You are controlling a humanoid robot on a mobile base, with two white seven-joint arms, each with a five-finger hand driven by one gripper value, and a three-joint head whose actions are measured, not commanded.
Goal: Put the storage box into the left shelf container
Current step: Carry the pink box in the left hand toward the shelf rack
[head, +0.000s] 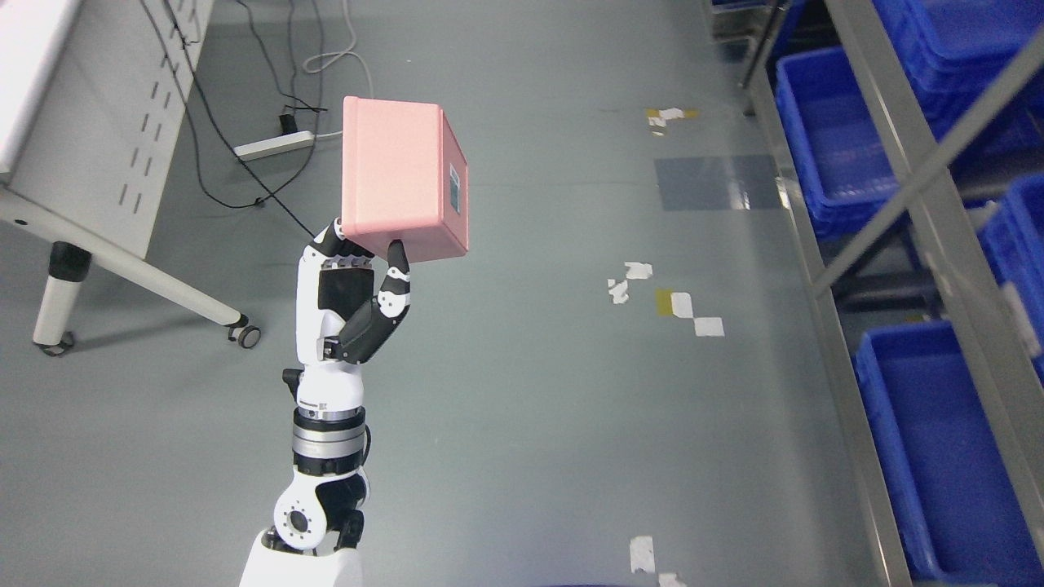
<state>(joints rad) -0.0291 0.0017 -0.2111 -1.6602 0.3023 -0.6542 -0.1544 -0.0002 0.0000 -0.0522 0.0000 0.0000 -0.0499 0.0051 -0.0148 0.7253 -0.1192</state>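
A pink storage box [400,175] with a small label on its right side is held up above the grey floor, left of the picture's middle. My left hand [359,281] grips it from below, fingers curled around its lower edge. The arm comes up from the bottom edge left of the middle. A grey metal shelf [856,359] runs along the right side and holds several blue containers; one [832,139] is at the upper right and another [938,456] at the lower right. The box is well to the left of the shelf. My right hand is not in view.
A white table on castor legs [122,163] stands at the upper left, with black cables and a power strip [273,145] on the floor beside it. Tape marks [677,306] dot the grey floor between the box and the shelf.
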